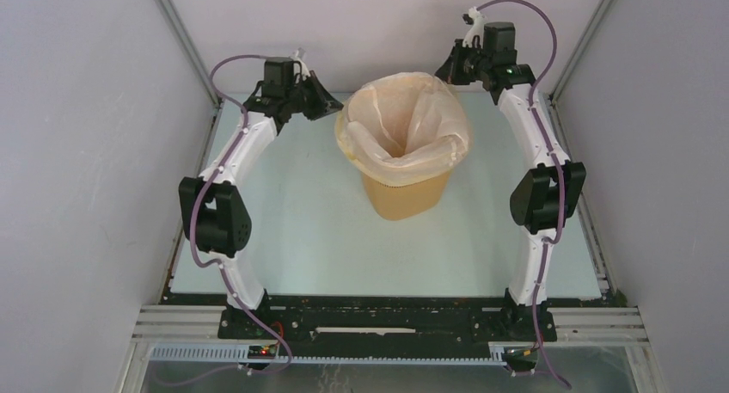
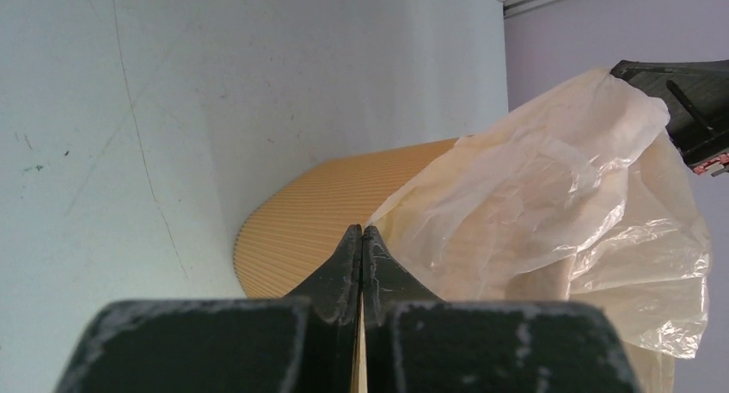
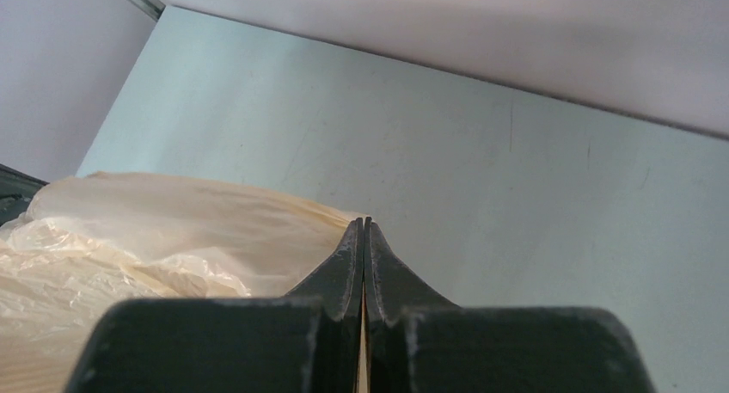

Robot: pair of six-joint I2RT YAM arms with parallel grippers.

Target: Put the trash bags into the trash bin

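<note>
The trash bag (image 1: pixel 404 122) is draped inside the trash bin (image 1: pixel 406 197), far of centre. The left gripper (image 2: pixel 362 231) and right gripper (image 3: pixel 364 223) are pressed closed beside its rim. If film is snagged there, the light bin could be tipped.

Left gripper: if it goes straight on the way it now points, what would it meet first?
Probably the trash bag, where it hangs over the side of the trash bin. The shut left gripper points right at that edge, so it may meet the bin wall instead; depth is unclear.
</note>
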